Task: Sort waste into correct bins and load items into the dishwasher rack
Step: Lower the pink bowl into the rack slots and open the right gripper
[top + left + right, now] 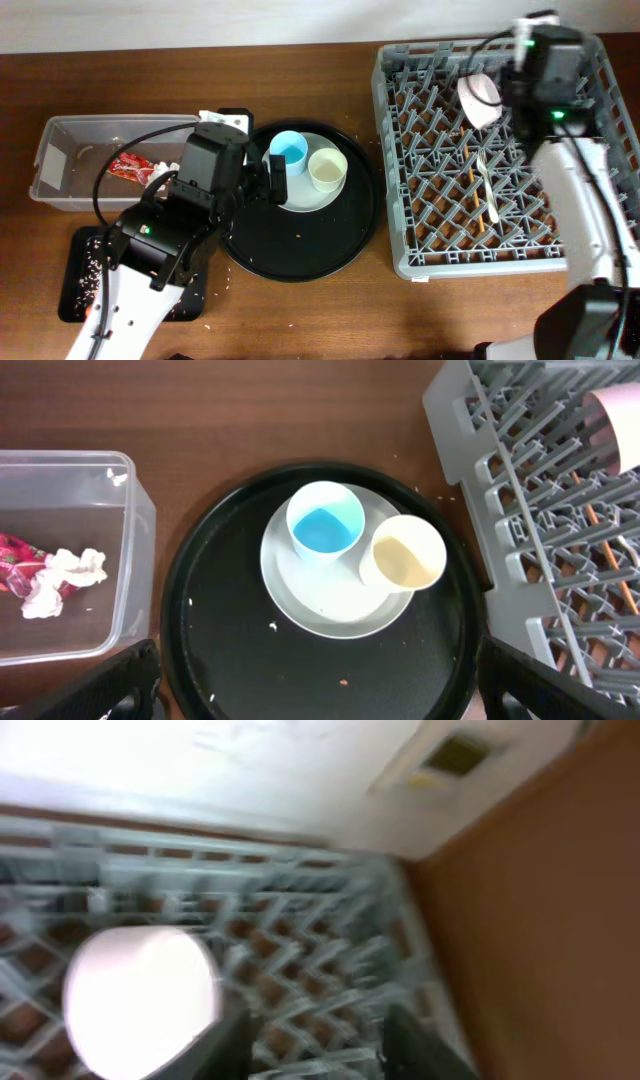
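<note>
Overhead first: the pinkish-white bowl (482, 98) sat inside the dishwasher rack (440, 240), up near its far edge, so that item looked loaded. The blue cup (289, 150) and cream cup (327, 170) stood on the grey plate (303, 198) on the round black tray (300, 255), none of them racked yet. The red wrapper (130, 167) lay in the clear tub (55, 150), and pale scraps speckled the shallow black tray (82, 270). By my reckoning the waste was sorted and three items were left. The right arm (550, 70) reached out over the bowl, and the left arm (170, 240) stretched toward the plate.

Left wrist view: the left gripper (318, 660) hung above the round tray with its jaws spread wide and nothing in them, both cups straight ahead and touching. Crumpled tissue (60, 575) lay against the wrapper in the tub.

Right wrist view, blurry: the right gripper (325, 1045) showed its jaws partly apart over the rack, with only grid seen between them. The bowl lay just beside one finger, not between the two.
</note>
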You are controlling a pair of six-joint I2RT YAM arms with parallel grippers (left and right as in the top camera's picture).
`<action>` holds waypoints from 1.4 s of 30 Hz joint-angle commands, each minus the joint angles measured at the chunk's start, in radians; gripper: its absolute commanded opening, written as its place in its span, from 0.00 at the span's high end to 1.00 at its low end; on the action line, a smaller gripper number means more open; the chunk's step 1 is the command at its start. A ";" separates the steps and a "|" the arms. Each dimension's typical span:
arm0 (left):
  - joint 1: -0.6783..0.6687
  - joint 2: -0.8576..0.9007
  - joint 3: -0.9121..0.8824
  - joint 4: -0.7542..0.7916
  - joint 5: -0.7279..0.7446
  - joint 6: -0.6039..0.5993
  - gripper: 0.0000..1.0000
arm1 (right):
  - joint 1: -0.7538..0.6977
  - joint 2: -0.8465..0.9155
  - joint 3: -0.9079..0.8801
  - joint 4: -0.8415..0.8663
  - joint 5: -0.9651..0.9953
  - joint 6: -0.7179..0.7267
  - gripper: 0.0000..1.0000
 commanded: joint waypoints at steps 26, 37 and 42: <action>0.003 -0.010 0.018 0.002 -0.008 0.009 0.01 | -0.145 0.312 0.014 0.116 -0.527 0.298 0.96; 0.003 -0.010 0.018 0.002 -0.008 0.009 0.01 | -0.108 0.296 0.021 0.053 -0.647 0.298 0.96; 0.003 -0.010 0.018 -0.001 -0.008 0.009 0.01 | -0.087 0.061 0.091 -0.111 -0.653 0.298 0.96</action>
